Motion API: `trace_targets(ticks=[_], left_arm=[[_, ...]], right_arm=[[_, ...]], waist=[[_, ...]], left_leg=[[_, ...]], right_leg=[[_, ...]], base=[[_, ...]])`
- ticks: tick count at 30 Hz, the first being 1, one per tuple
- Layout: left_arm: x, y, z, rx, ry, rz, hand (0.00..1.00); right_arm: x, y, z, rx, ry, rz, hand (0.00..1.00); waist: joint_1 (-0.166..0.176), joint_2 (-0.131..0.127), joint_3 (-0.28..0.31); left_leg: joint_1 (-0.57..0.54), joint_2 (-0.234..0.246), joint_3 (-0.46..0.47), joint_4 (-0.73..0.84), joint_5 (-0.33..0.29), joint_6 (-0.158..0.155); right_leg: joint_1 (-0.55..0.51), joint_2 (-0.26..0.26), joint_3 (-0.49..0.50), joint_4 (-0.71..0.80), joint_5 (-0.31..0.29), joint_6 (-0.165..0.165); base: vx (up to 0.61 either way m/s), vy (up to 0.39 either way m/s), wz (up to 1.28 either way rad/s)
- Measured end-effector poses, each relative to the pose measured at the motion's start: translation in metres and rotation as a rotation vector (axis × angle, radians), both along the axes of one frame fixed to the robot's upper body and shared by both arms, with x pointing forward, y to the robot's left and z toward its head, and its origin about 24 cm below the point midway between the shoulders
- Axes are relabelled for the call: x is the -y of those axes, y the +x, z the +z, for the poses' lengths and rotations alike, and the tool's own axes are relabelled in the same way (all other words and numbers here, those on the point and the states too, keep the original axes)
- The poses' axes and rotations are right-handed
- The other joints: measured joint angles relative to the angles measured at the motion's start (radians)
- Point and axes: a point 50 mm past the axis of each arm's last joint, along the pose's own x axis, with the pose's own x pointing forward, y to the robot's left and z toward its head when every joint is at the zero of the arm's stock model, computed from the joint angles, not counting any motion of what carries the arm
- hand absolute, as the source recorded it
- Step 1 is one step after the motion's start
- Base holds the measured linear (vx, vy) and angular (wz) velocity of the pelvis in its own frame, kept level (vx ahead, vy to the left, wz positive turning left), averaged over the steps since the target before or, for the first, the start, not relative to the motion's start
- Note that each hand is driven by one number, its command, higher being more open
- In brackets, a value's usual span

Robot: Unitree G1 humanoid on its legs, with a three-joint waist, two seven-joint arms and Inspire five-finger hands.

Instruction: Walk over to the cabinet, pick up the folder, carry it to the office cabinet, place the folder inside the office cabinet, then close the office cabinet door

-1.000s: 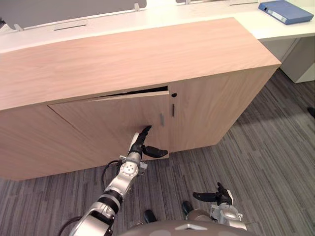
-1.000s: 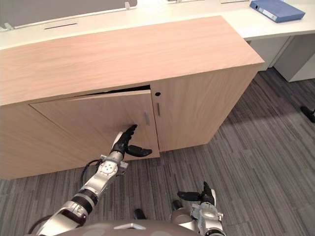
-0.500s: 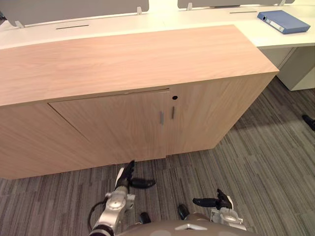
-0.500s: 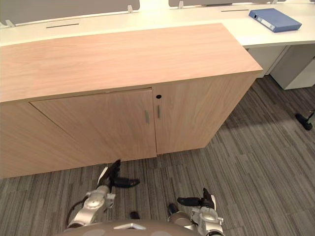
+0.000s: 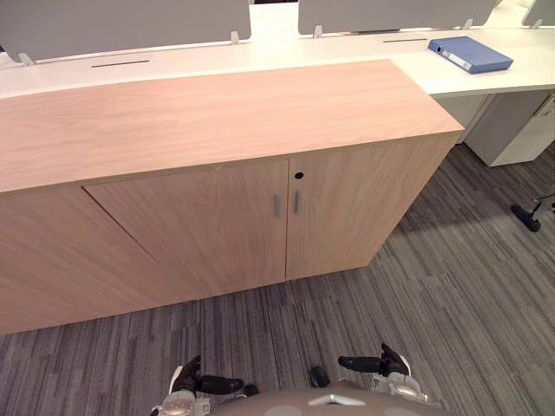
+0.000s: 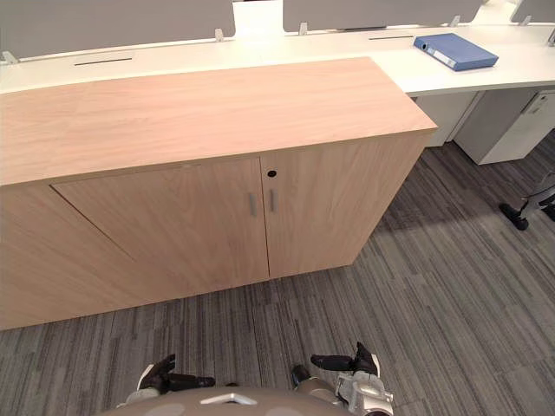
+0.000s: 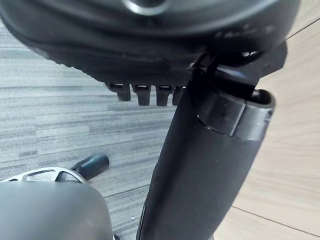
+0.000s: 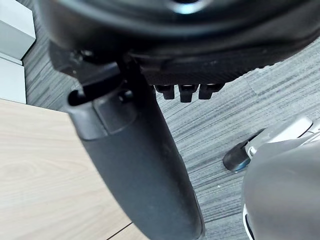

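The wooden office cabinet stands in front of me with both doors shut; the left door and the right door meet at two small grey handles. A blue folder lies flat on the white desk behind the cabinet's far right corner. My left hand hangs low over the carpet, well short of the doors, open and holding nothing. My right hand hangs low to the right of it, open too, with its thumb straight.
Grey striped carpet runs in front of and to the right of the cabinet. A white drawer unit sits under the desk at the right, with a dark chair base on the floor near it. Grey partition screens line the desk's back.
The left door, ajar a second ago with my left hand against it, is now shut. My left hand has dropped down and back from the door. The view has shifted.
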Motion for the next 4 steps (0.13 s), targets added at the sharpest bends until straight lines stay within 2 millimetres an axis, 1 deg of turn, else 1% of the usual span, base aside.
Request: trace_targets(ticks=[4], left_arm=[[-0.0003, -0.0008, -0.0002, 0.004, -0.005, 0.033, 1.00]], right_arm=[[0.0004, -0.0023, -0.0010, -0.012, 0.005, -0.004, 1.00]], waist=[[0.016, -0.001, 0.001]], left_leg=[[0.015, 0.002, -0.003, 0.000, -0.003, -0.002]], right_leg=[[0.017, 0.001, -0.004, -0.006, -0.001, -0.004]], base=[[0.04, -0.011, -0.01]])
